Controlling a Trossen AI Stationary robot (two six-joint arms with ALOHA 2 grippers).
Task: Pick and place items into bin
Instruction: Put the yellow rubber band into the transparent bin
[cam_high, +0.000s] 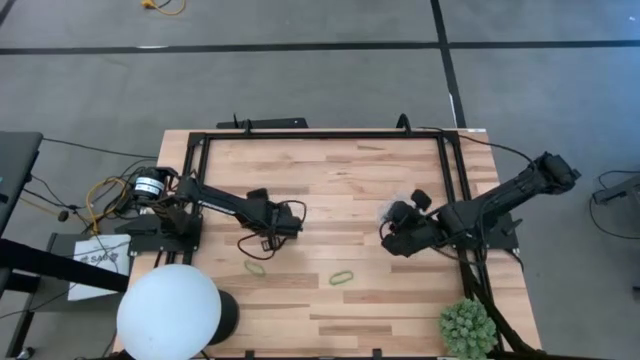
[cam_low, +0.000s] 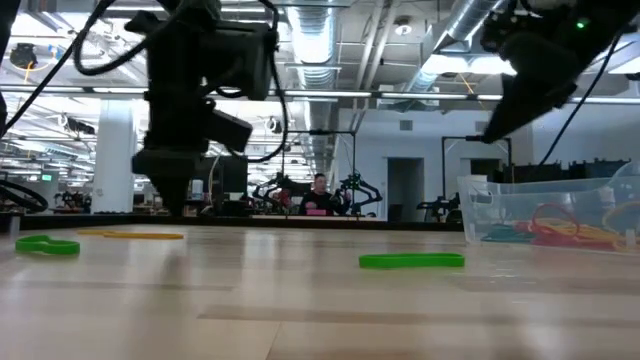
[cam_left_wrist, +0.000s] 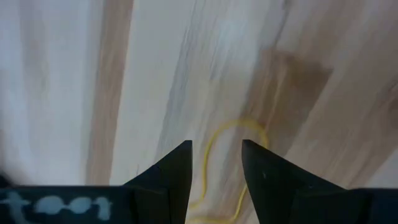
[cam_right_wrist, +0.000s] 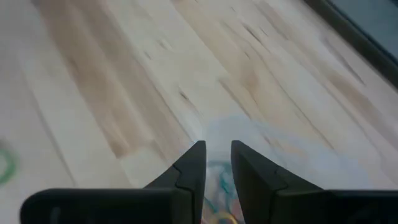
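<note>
So starting on the left: the left gripper (cam_left_wrist: 216, 165) hangs just above the wooden table (cam_high: 330, 190) with its fingers apart, and a thin yellow rubber-band loop (cam_left_wrist: 231, 163) lies flat between them. My worry here is that the band is so thin and flat on the wood that the fingertips could close over it and come up empty, or pinch one strand and flick it away. A bit further along, two green rubber-band loops, one nearer the left arm (cam_high: 256, 267) and one nearer mid-table (cam_high: 342, 277), lie loose near the front edge, well apart from both grippers.

Over on the right, the right gripper (cam_right_wrist: 217, 163) sits over the small clear plastic bin (cam_low: 545, 210), fingers a little apart with nothing visibly pinched between them. The bin already holds a tangle of red, green and orange bands (cam_low: 545, 230). Risk there, I'd guess: the bin looks light and thin-walled, so if the gripper drops lower or swings off sideways it could nudge or tip it and spill the lot. A band could also cling to a fingertip and ride back out.
</note>
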